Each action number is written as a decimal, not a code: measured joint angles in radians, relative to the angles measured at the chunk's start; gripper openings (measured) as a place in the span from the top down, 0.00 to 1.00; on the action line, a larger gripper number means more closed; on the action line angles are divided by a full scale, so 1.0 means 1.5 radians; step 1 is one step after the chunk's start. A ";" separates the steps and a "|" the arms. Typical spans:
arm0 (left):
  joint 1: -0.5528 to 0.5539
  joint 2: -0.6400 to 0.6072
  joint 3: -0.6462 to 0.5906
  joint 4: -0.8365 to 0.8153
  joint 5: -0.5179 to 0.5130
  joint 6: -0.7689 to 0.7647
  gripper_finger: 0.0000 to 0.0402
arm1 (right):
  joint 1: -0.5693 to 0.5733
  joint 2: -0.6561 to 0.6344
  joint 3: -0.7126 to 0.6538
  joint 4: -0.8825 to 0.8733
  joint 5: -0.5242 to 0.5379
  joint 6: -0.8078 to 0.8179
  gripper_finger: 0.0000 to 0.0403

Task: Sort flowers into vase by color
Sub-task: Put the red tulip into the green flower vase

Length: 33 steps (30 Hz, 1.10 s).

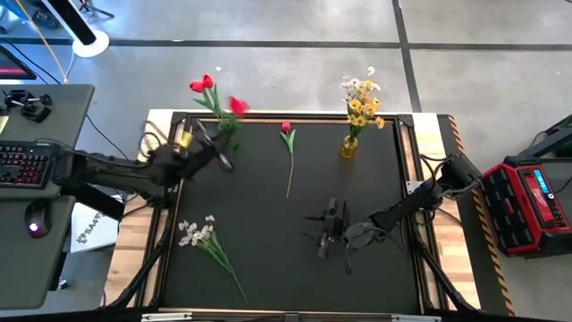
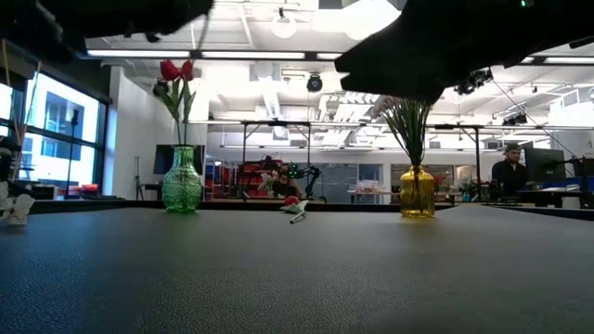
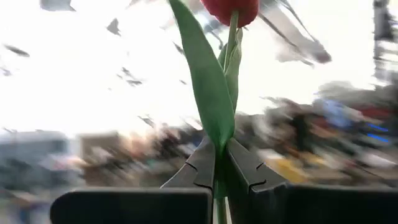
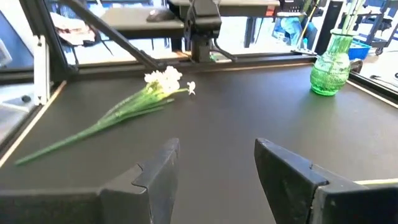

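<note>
Left gripper point(image 3: 219, 177) is grasping a red tulip point(image 3: 231, 9) near the table's point(image 1: 268, 259) far-left corner; right gripper point(image 4: 214, 168) is waiting, fingers released.

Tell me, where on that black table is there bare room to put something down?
The widest bare patch lies between the white spray near the front left and the open right gripper. Another lies between the loose red tulip and the yellow vase. It is crowded at the green vase, where the left gripper holds a tulip.

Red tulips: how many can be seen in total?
4. Two stand in the green vase: and. One is held by the left end effector. One lies on the table.
</note>
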 joint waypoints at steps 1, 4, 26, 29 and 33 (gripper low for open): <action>0.021 0.000 -0.007 0.041 0.003 0.024 1.00 | 0.000 0.000 0.000 0.007 0.000 0.000 0.51; 0.094 0.000 -0.017 0.083 0.042 0.035 1.00 | 0.000 0.000 0.000 0.024 0.009 0.000 0.51; 0.479 0.187 -0.016 0.204 0.346 -0.231 1.00 | -0.001 0.000 0.000 0.065 0.055 0.017 0.51; 0.479 0.218 -0.016 0.223 0.346 -0.227 1.00 | -0.001 0.000 0.000 0.065 0.055 0.017 0.51; 0.479 0.249 -0.014 0.244 0.345 -0.210 1.00 | -0.001 0.000 0.000 0.065 0.054 0.017 0.51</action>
